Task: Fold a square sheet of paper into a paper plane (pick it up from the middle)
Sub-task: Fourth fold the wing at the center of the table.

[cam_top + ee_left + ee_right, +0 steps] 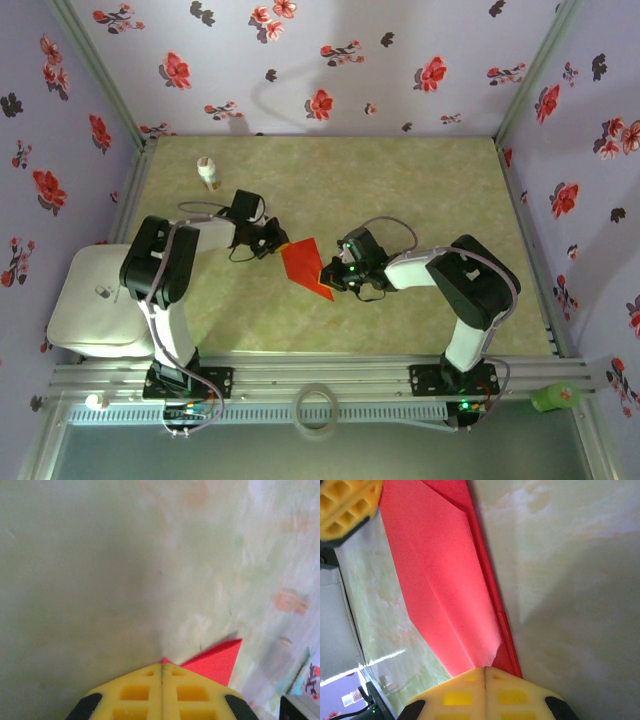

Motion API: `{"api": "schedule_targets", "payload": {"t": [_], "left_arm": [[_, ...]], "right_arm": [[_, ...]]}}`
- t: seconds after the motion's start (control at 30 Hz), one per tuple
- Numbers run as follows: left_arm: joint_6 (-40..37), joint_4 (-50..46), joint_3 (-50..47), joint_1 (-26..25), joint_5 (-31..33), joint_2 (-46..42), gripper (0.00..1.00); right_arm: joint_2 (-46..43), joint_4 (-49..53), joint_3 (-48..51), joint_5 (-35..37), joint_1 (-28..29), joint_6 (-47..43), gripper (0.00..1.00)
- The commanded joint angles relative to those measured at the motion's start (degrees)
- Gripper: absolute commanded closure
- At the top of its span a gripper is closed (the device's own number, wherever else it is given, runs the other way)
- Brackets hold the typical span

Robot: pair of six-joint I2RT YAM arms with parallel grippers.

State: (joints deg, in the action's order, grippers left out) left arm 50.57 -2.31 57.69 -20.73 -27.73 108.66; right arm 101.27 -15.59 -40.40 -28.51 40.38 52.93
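Your left gripper (161, 669) pinched shut on a corner of the folded red paper (440, 580), your right gripper (485, 671) clamped on its opposite end, paper perhaps off the table (400, 190).

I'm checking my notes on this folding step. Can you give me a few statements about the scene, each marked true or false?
1. The left end effector and the right end effector are both shut on the paper. True.
2. The paper is a flat, uncreased square. False: it is folded into a narrower, angled shape with visible creases.
3. The bottle sits beyond the left arm, apart from the paper. True.
4. Both end effectors grip the same end of the paper. False: they hold opposite ends.
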Motion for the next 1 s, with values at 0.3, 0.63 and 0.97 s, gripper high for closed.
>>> {"api": "schedule_targets", "payload": {"t": [0.3,0.63,0.97], "left_arm": [[-2.7,-4.2,0.8,-0.8,1.4,-8.2,0.94],[-2.7,-2.1,-3.4,-11.2,-0.4,-8.8,0.94],[-2.2,-0.1,-5.5,-11.2,1.1,-2.3,0.95]], "right_arm": [[3.3,11.7,2.3,2.5,0.3,-1.8,1.0],[2.6,12.3,1.9,2.7,0.3,-1.6,1.0],[0.8,12.2,0.2,1.7,0.3,-1.9,1.0]]}}
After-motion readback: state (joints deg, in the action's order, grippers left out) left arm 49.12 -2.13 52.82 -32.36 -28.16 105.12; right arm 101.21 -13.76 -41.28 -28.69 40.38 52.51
